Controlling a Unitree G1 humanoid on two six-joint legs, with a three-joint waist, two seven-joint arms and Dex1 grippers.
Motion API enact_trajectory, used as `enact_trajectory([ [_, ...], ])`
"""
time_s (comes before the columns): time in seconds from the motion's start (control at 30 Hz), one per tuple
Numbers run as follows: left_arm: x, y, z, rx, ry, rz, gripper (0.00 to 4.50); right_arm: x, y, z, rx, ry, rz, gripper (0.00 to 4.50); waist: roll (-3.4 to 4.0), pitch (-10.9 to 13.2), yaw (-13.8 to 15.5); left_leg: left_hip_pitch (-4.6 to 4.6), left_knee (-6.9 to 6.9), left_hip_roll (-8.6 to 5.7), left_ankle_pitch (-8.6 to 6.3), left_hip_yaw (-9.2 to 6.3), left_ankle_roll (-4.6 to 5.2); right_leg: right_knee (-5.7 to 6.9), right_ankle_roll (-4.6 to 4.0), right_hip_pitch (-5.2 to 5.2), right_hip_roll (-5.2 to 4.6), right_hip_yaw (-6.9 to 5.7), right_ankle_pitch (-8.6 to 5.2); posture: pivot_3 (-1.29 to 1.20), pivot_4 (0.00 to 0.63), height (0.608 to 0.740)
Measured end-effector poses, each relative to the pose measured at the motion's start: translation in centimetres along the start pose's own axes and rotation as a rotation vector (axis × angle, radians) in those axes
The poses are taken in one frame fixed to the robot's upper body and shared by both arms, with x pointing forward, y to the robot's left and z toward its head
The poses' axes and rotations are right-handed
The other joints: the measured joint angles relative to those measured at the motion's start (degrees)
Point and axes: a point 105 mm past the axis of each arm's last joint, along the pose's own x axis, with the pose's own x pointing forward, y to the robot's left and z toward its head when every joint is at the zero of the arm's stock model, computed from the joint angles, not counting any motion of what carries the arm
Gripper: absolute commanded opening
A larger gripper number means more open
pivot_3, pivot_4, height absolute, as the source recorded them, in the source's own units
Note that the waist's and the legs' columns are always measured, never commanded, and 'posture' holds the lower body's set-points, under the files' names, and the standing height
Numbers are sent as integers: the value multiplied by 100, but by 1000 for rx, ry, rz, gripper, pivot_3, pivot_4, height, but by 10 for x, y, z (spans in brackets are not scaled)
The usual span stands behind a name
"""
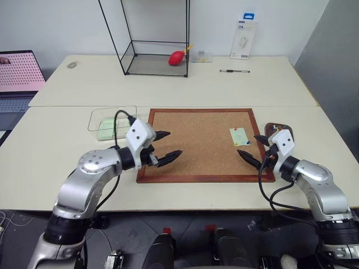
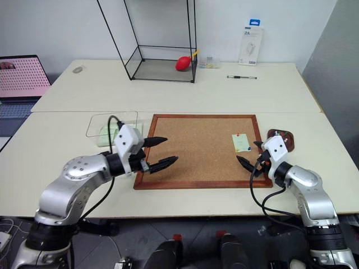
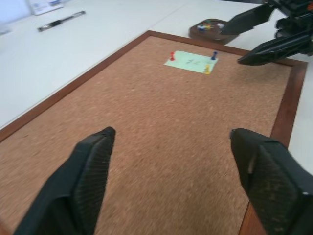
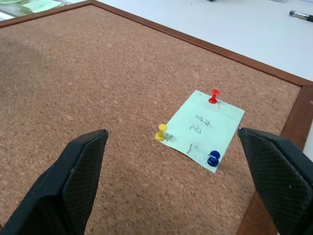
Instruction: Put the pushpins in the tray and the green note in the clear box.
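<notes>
From the head views, the green note [image 1: 239, 136] is pinned at the right side of the corkboard [image 1: 196, 145], near the tray [image 1: 279, 128]; the clear box [image 1: 111, 119] stands on the worktop at the board's left. The left gripper [image 1: 166, 147] hovers with fingers apart.

In the left wrist view, the tray already holds some pins.

In the right wrist view, the right gripper [image 4: 181, 166] is spread wide before the note, fixed by a red pushpin [image 4: 213, 96], a yellow pushpin [image 4: 161, 132] and a blue pushpin [image 4: 213, 158]. The heads are small, hard and probably slippery; grip each at its waist. The paper is thin and tears easily.
</notes>
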Motion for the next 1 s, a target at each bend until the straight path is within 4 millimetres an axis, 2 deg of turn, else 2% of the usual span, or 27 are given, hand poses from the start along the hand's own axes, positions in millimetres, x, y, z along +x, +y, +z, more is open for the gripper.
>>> enact_trajectory([
  [0.37, 42, 1, -16, 15, 38, -76, 869, 2, 1, 9, -18, -23, -1, 4500, 0, 0, -1, 1, 1, -2, 0, 0, 0, 1, 4, 2, 0, 1, 3, 0, 150, 740],
  [0.57, 59, -3, -30, -8, 62, -115, 32, 11, -2, 23, -26, -48, 8, 4500, 0, 0, -10, 2, 1, -2, 0, -1, 0, 4, 5, 1, 1, 0, 3, 0, 150, 740],
  [0.7, 65, -4, -52, -35, 132, -134, 32, 23, -9, 26, 0, -34, 8, 4500, 0, 0, -8, 2, 2, -2, 1, -2, 1, 4, 5, 2, 1, -1, 4, 0, 150, 740],
  [1.0, 67, -4, -54, -8, 132, -145, 32, 52, -36, 27, 17, 55, -24, 4500, 3, -2, -7, 9, 4, -6, 1, 0, 1, 7, 7, 7, -3, 2, 6, 0, 150, 740],
])
